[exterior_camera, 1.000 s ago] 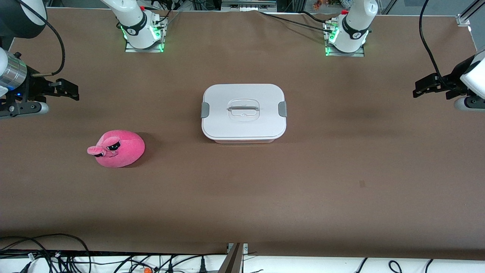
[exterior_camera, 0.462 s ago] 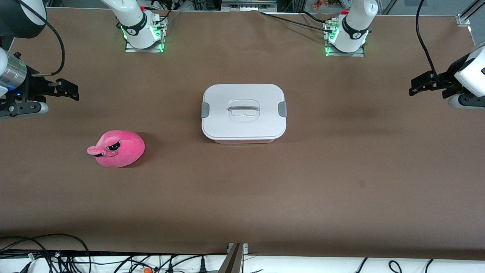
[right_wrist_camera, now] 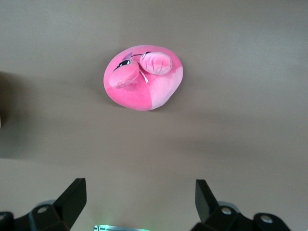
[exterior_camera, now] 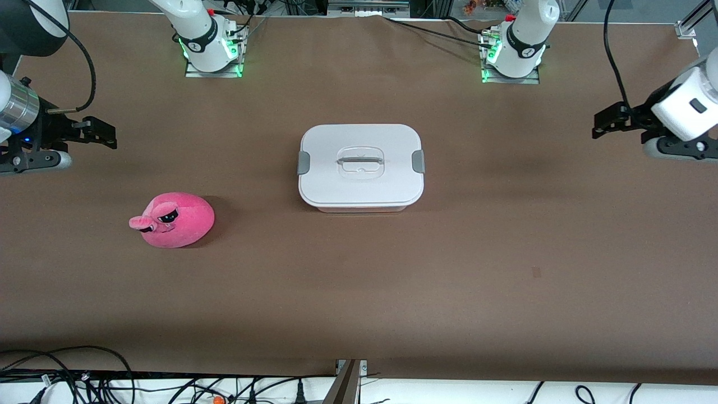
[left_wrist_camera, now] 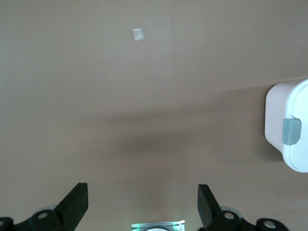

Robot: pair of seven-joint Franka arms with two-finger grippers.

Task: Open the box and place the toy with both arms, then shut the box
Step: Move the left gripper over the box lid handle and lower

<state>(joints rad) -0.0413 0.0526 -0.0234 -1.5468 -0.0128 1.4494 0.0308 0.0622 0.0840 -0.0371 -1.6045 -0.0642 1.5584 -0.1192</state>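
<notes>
**Pink toy near the right arm, closed box in the middle between both arms**

Pink plush is met first from the front camera: the toy lies on the brown table, toward the right arm's end, with its snout turned to that end. It is nearer to the camera than the box and well apart from it.

Farther from the camera, the box stands at the middle of the table. Its white lid is seen flat on the base, and one grey clip is found at each short end, so the long axis runs from one arm's end of the table to the other. One clip is thus turned to each arm.

The right gripper is held over the table edge at its own end, with its fingers apart and nothing between them. The toy is seen ahead of it in the right wrist view, so this arm is judged the nearer one for the toy.

The left gripper hangs over the table at the left arm's end, fingers also spread and empty. Only the box end with its clip is seen in its wrist view, off to one side; a reach toward the middle is judged to be needed.
</notes>
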